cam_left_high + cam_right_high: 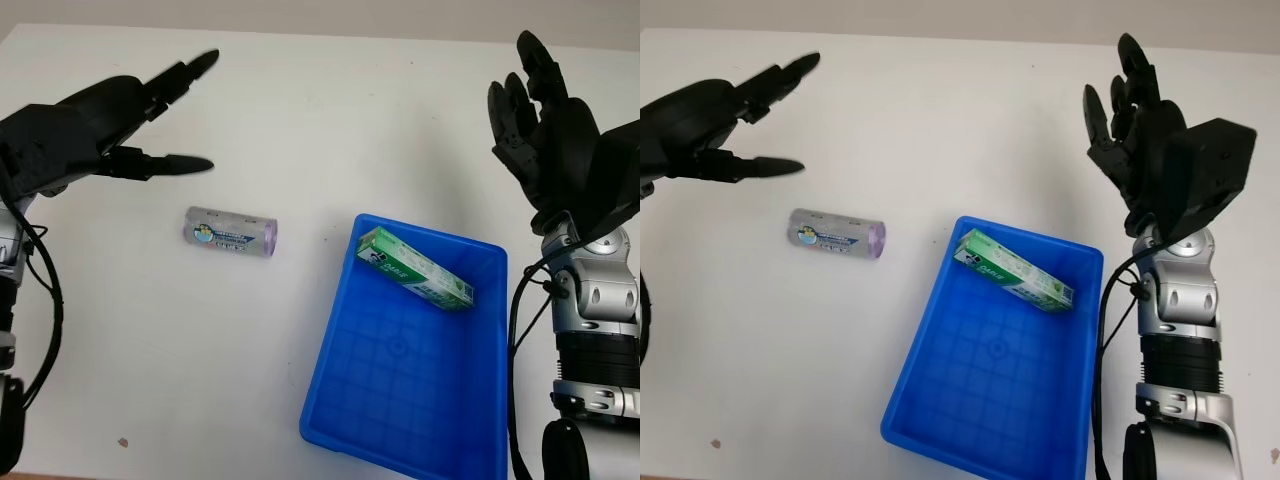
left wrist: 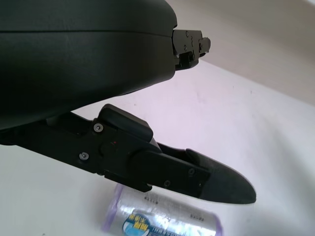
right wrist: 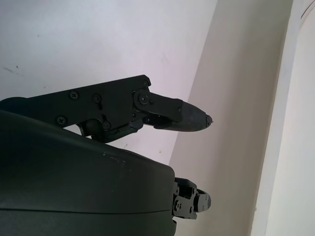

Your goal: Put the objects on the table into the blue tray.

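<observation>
Your left hand (image 1: 120,120) hangs open above the white table (image 1: 300,120), up and to the left of the one object not yet put away — a small silvery roll with a printed label and lilac ends (image 1: 230,231), probably a roll of bags. It lies on its side, long axis running across the table, near the blue tray (image 1: 330,400) but apart from its left wall. The hand holds nothing; in the left wrist view one finger (image 2: 216,179) reaches out over the roll (image 2: 162,221) with table showing between them, so there is no contact yet. My reading is that the hand is set high and open so it can come down onto the roll.

The tray sits in front of you, right of centre, and already holds a green-and-white carton (image 1: 415,268) — a toothpaste box by the look of it — lying diagonally along the far wall. That leaves most of the tray floor bare, so the roll has room near the front.

Your right hand (image 1: 545,120) is raised to the right of the tray, fingers pointing up and empty, released and well off the table. It looks parked there to keep the tray opening free.

Judged from this, the task is about half done. Because the roll is a cylinder, it may roll away toward or from you if nudged — close across its width, not along its length.
</observation>
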